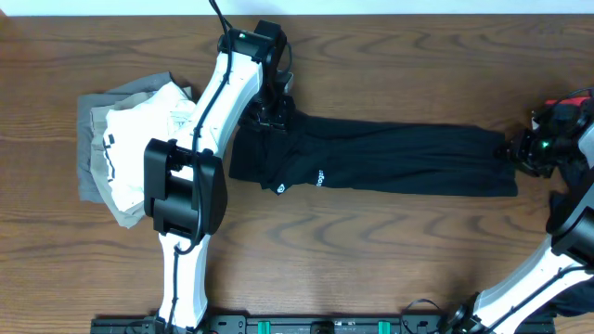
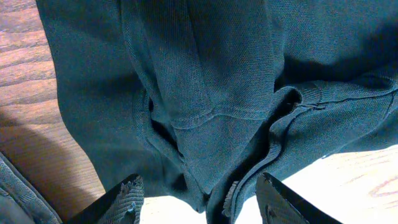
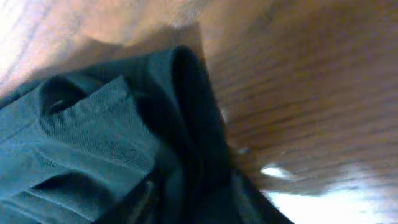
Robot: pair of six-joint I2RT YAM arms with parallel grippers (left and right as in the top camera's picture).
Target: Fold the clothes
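Observation:
A black garment (image 1: 390, 158) lies stretched out in a long band across the middle of the table. My left gripper (image 1: 267, 113) is at its left end. In the left wrist view the jaws (image 2: 199, 196) are part open, with a bunched seam of the dark cloth (image 2: 205, 81) between the fingertips. My right gripper (image 1: 517, 151) is at the garment's right end. The right wrist view is blurred; the dark fingers (image 3: 193, 199) appear to be closing on folds of the cloth (image 3: 81, 149), close above the wood.
A stack of folded clothes (image 1: 121, 148), grey beneath and white on top, lies at the left of the table beside the left arm. Bare brown wood (image 1: 371, 250) runs in front of the garment.

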